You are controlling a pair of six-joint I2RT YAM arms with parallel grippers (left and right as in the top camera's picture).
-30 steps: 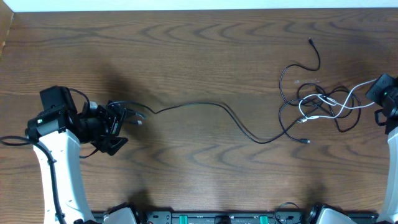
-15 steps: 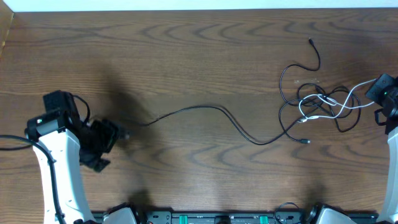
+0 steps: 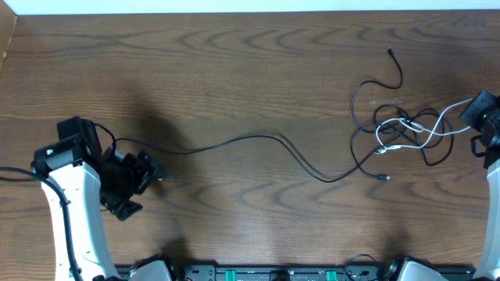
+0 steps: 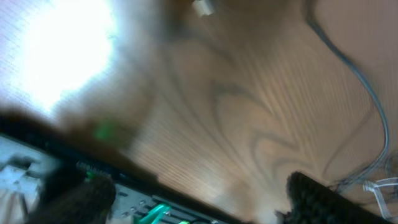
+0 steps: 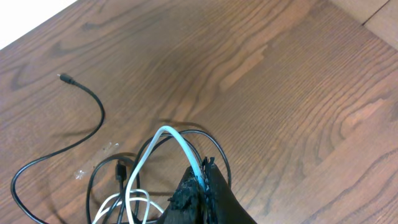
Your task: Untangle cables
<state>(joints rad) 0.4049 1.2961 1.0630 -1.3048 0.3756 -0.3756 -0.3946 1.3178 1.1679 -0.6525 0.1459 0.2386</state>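
A long black cable (image 3: 297, 156) lies across the middle of the table. Its left end is near my left gripper (image 3: 147, 173) and its right end runs into the tangle (image 3: 398, 129). In the blurred left wrist view my left gripper (image 4: 199, 190) is open with nothing between its fingers, and the black cable (image 4: 367, 87) passes at the upper right. My right gripper (image 5: 204, 180) is shut on the white cable (image 5: 177, 140), which loops among black cables (image 5: 93, 112). In the overhead view the right gripper (image 3: 474, 111) sits at the tangle's right edge, holding the white cable (image 3: 437, 121).
One black plug end (image 3: 390, 52) lies far right at the back, also in the right wrist view (image 5: 62, 77). Another plug (image 3: 386, 179) lies in front of the tangle. The arms' base rail (image 3: 273, 273) runs along the front edge.
My left gripper is still open and has drawn back toward the front left. The cable end lies on the table. The right arm has not moved.
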